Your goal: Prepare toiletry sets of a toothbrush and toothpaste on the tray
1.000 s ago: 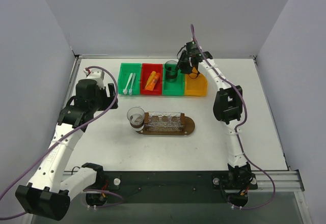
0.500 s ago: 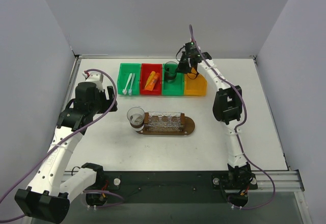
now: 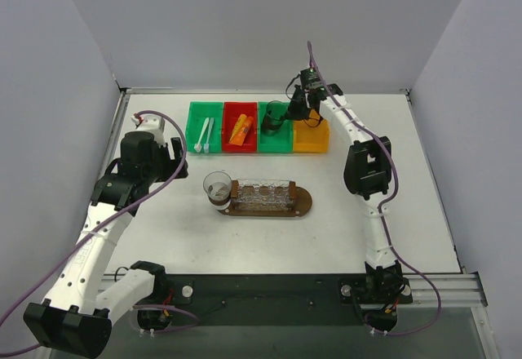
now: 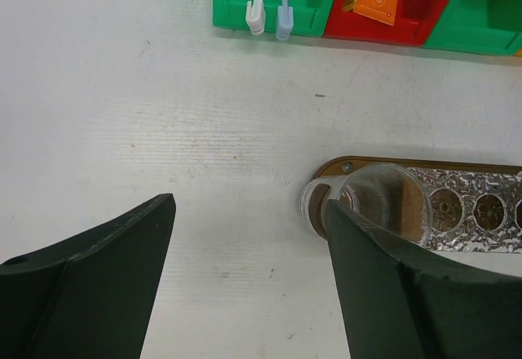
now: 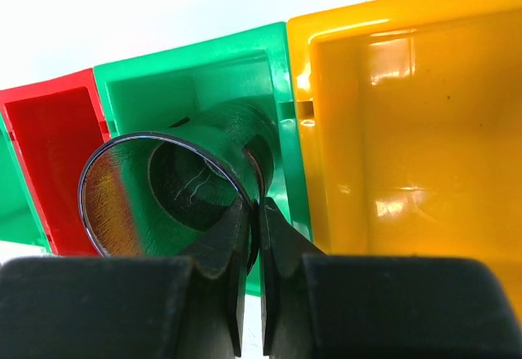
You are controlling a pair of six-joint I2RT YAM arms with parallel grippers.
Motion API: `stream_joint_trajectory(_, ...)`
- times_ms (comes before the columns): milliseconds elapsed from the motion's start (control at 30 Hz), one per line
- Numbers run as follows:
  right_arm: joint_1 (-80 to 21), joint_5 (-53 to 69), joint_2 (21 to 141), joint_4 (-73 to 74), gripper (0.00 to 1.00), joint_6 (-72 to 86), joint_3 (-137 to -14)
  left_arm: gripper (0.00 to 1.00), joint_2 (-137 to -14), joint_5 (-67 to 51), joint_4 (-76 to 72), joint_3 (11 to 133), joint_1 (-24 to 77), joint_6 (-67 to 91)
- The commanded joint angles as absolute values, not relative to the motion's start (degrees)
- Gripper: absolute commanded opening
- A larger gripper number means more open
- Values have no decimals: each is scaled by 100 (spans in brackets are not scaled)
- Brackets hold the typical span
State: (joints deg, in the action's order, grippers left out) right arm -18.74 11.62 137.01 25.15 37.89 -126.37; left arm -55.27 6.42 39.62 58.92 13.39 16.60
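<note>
So the right gripper [image 5: 254,209] has its fingers pinched tight on the rim of a clear plastic cup [image 5: 167,200] over the second green bin [image 5: 155,90], the left gripper [image 4: 249,212] hangs wide open near the tray [image 3: 303,202], and both toothbrushes [image 3: 205,135] sit in the far-left green bin [image 3: 220,122] with the orange toothpaste [image 3: 240,129] in the red bin [image 3: 252,140].

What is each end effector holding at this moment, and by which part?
The right end effector pinches the clear round plastic cup by its rim, the wall clamped between its fingers. The left end effector is open and holds nothing.
</note>
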Motion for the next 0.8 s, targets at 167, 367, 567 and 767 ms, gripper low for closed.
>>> stream_joint_trajectory(167, -1565, 1819, 12384, 2259, 0, 3551, -12323, 84, -5738, 440, 3507, 6372, 1301, 1749)
stream_joint_trajectory(367, -1380, 2363, 12112, 2215, 0, 3507, -12199, 84, -6169, 194, 3296, 6846, 1310, 1705)
stream_joint_trajectory(567, -1301, 2680, 11892, 2232, 0, 3367, -11980, 84, -6732, -184, 3076, 7417, 1362, 1924)
stream_joint_trajectory(767, -1301, 2804, 11611, 2443, 0, 2945, -11743, 84, -7277, -220, 3094, 7962, 1704, 1933)
